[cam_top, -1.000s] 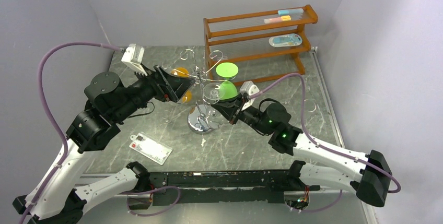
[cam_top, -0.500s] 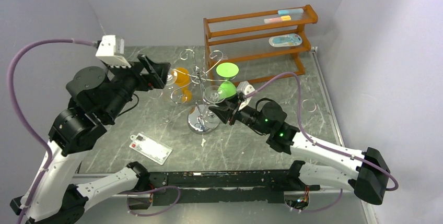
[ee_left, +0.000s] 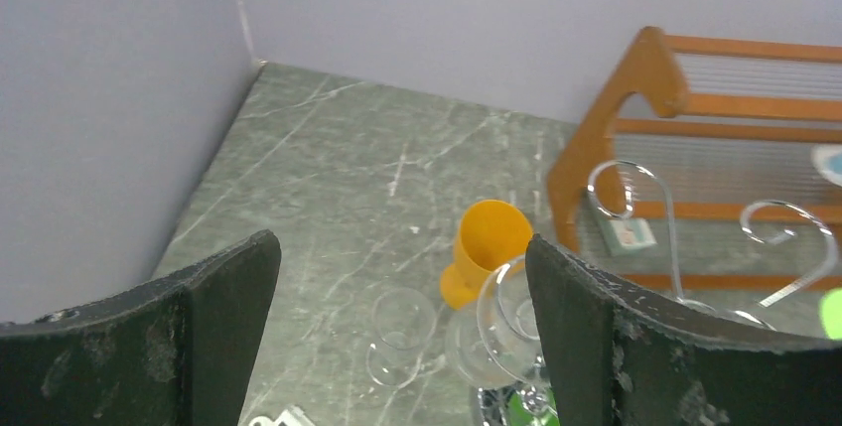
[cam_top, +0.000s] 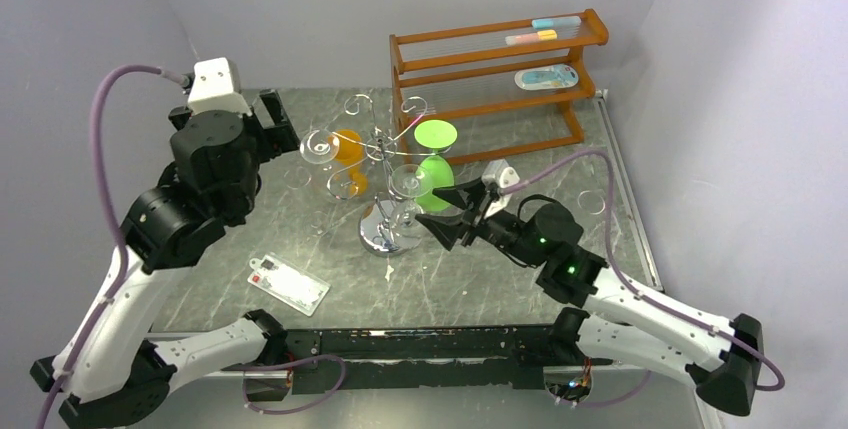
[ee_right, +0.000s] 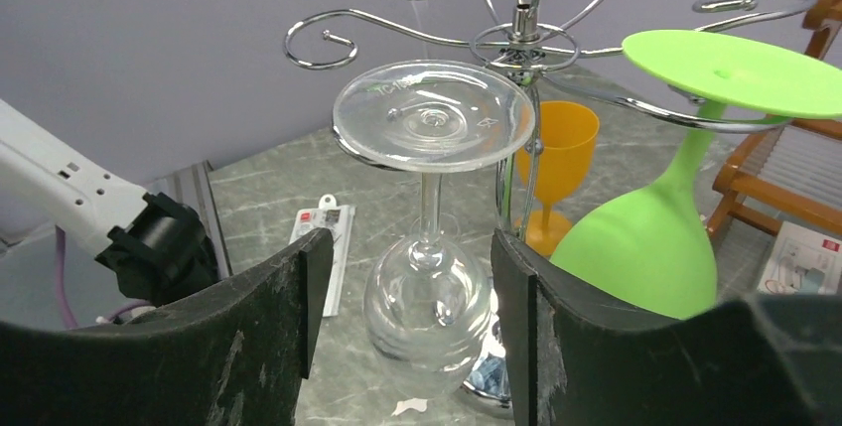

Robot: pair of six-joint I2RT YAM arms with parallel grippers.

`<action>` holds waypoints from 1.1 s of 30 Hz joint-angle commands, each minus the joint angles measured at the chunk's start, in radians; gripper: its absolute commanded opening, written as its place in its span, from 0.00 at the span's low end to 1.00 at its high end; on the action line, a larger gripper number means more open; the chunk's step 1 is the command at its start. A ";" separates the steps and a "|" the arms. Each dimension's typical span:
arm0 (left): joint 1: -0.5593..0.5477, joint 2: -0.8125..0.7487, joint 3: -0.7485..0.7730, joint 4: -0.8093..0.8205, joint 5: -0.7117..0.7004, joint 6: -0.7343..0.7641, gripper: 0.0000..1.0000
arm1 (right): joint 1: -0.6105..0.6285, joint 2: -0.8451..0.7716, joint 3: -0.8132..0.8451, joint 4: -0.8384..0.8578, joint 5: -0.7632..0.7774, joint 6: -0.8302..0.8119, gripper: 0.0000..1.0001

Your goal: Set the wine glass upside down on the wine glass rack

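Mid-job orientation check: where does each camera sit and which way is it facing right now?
Top external: above and behind the bases, looking down the table at the wine glass rack and wooden shelf; left arm, right arm show.
Left wrist: raised at left, facing the back-left corner and orange glass; open left fingers.
Right wrist: low, facing the rack's hanging clear wine glass; open right fingers.
Shared: the rack and orange glass, in all three views.
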State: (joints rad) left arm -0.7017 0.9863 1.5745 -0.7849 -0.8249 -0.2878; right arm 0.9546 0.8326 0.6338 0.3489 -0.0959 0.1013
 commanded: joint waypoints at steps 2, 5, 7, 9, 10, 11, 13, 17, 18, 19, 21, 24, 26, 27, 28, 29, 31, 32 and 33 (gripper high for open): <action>0.023 0.057 -0.001 0.037 -0.168 0.033 0.97 | -0.005 -0.103 -0.003 -0.126 0.037 0.024 0.63; 0.094 0.103 -0.003 0.099 -0.106 0.057 0.97 | -0.005 -0.144 -0.005 -0.154 0.067 0.049 0.63; 0.179 0.159 0.017 0.097 -0.015 0.051 0.97 | -0.004 -0.165 -0.004 -0.167 0.091 0.067 0.63; 0.300 0.216 0.036 0.089 0.094 0.044 0.97 | -0.005 -0.178 0.006 -0.190 0.154 0.088 0.63; 0.373 0.238 0.047 0.079 0.149 0.027 0.97 | -0.005 -0.181 0.014 -0.206 0.172 0.097 0.63; 0.464 0.253 0.051 0.077 0.223 0.014 0.96 | -0.005 -0.186 0.018 -0.218 0.184 0.106 0.63; 0.632 0.261 0.028 0.098 0.413 -0.004 0.92 | -0.004 -0.191 0.023 -0.230 0.197 0.123 0.63; 0.808 0.270 -0.047 0.075 0.733 -0.026 0.84 | -0.005 -0.182 0.043 -0.269 0.291 0.199 0.63; 0.816 0.260 -0.086 0.067 0.784 -0.028 0.83 | -0.005 -0.179 0.055 -0.290 0.326 0.228 0.63; 0.822 0.241 -0.127 0.067 0.824 -0.031 0.83 | -0.005 -0.177 0.063 -0.310 0.362 0.261 0.63; 0.823 0.191 -0.226 0.081 0.914 -0.029 0.84 | -0.004 -0.183 0.072 -0.344 0.413 0.321 0.62; 0.823 0.127 -0.322 0.074 0.974 -0.019 0.85 | -0.004 -0.204 0.071 -0.397 0.430 0.358 0.62; 0.824 0.103 -0.357 0.060 0.962 -0.003 0.86 | -0.005 -0.216 0.071 -0.415 0.437 0.364 0.62; 0.822 0.093 -0.372 0.055 0.960 0.004 0.85 | -0.005 -0.220 0.073 -0.425 0.439 0.363 0.62; 0.822 0.086 -0.385 0.047 0.965 0.006 0.85 | -0.005 -0.222 0.075 -0.431 0.439 0.359 0.62; 0.823 0.079 -0.398 0.047 0.977 0.007 0.83 | -0.005 -0.221 0.077 -0.439 0.441 0.356 0.62; 0.823 0.065 -0.432 0.067 1.017 0.004 0.79 | -0.005 -0.215 0.081 -0.449 0.446 0.358 0.62; 0.823 0.059 -0.445 0.077 1.044 0.003 0.76 | -0.005 -0.212 0.083 -0.451 0.443 0.360 0.62; 0.823 0.061 -0.458 0.083 1.065 0.001 0.73 | -0.005 -0.210 0.083 -0.451 0.439 0.361 0.62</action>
State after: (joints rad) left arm 0.1165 1.0637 1.1595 -0.7246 0.1165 -0.2966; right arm 0.9546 0.6228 0.6895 -0.0586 0.3172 0.4419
